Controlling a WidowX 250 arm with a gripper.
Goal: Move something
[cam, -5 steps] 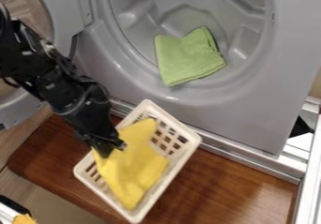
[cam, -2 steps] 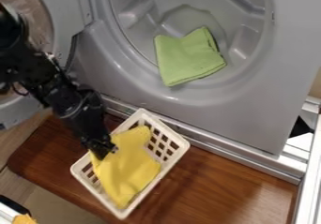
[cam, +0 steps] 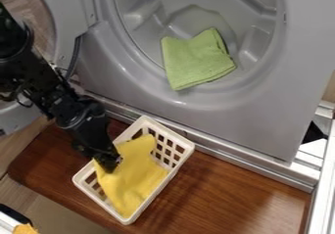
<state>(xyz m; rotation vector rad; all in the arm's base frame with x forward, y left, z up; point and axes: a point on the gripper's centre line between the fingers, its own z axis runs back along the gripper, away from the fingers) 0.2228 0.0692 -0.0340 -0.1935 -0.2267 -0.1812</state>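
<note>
The black gripper (cam: 108, 165) hangs at the upper left part of the white plastic basket (cam: 171, 175), its tip against the yellow cloth (cam: 132, 175). Whether the cloth is held between the fingertips cannot be made out. The yellow cloth lies in the basket, which rests on the brown wooden board. A folded green cloth (cam: 196, 59) lies inside the grey drum, toward its lower rim.
The grey machine (cam: 216, 113) with its round opening stands behind the basket. Its open door (cam: 62, 12) is at the left, behind the arm. A metal rail (cam: 226, 157) borders the wooden board (cam: 216, 198).
The basket and the yellow cloth have shifted left and slightly down, mostly between the two earlier frames. The gripper has moved a little left and down with them. The green cloth has stayed put.
</note>
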